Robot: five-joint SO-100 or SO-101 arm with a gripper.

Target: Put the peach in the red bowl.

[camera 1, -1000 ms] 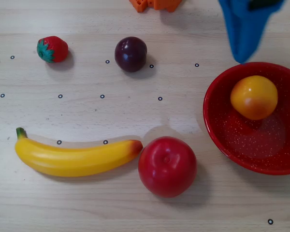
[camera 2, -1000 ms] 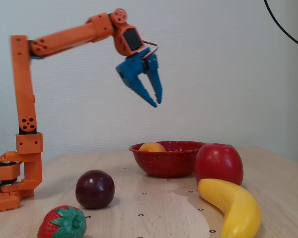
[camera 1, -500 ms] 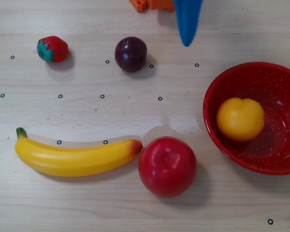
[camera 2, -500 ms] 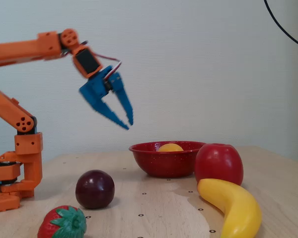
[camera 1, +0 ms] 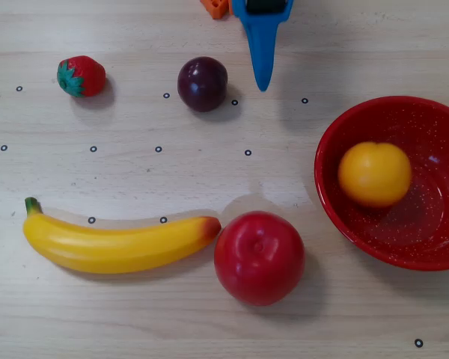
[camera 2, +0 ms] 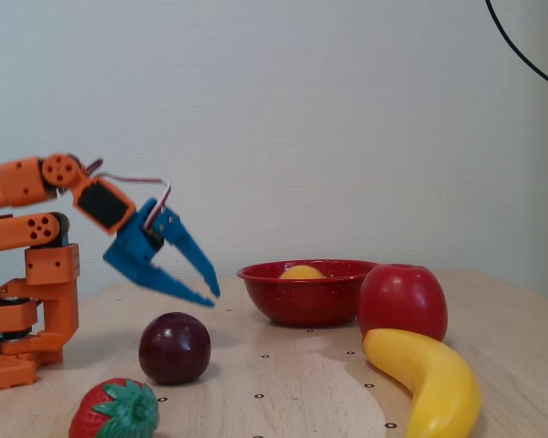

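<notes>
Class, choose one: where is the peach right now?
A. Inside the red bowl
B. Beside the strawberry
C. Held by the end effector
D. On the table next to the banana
A: the overhead view shows the peach resting inside the red bowl, while the end effector hangs open and empty.

Pale wood table (camera 1: 209, 329), small ring marks; on it: strawberry (camera 1: 81, 76); plum (camera 1: 203, 84); banana (camera 1: 116, 241) touching apple (camera 1: 259, 257); red bowl (camera 1: 337, 146) at right.

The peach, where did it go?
The peach sits inside the red bowl at the right side of the overhead view, with the red apple just outside the bowl to its left.
</notes>
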